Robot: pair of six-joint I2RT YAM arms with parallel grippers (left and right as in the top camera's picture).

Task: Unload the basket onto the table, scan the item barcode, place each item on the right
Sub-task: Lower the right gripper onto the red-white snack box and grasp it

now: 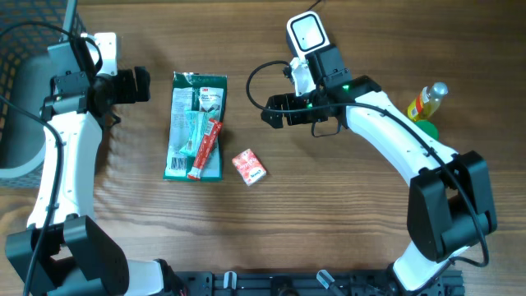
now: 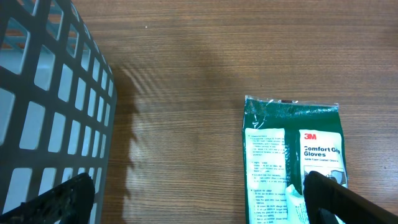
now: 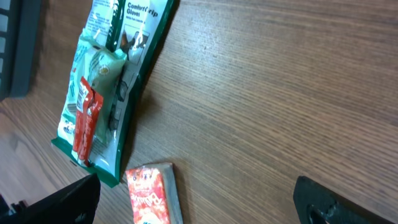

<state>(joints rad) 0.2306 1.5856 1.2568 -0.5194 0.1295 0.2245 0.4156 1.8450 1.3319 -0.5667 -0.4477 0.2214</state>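
Overhead view: the left gripper [image 1: 136, 85] hangs over bare table [image 1: 329, 205] beside the basket [image 1: 25, 49], jaws apart and empty. The right gripper [image 1: 273, 111] sits right of the goods, also empty. Three candidate items lie flat and unheld: a glove packet [image 1: 197, 123], a red sachet [image 1: 205, 148] resting on top of it, and a small red box [image 1: 249, 166] just beside the packet's lower corner. What appears to be the scanner [image 1: 306, 34] stands behind the right wrist, and a yellow bottle [image 1: 427, 103] stands well apart at the right.

Left wrist view: both fingers [image 2: 62, 199] show at the bottom corners, set wide, with nothing between them. The glove packet [image 2: 292, 162] lies ahead and to one side, and the basket [image 2: 50, 124] wall fills the other.

Right wrist view: the right gripper [image 3: 199, 202] is spread wide over bare wood, with the glove packet [image 3: 134, 31], red sachet [image 3: 84, 121] and small red box [image 3: 149, 193] off to the side.

Assessment: barcodes show on the glove packet and the red sachet, so their coded faces are up. Recommended practice is to pick one item cleanly, the box being the easiest to clamp across its narrow sides. Centre the jaws before closing, keep the fingers off the printed panel, and present that face square to the scanner window. The sachet risks sliding off the packet if nudged.
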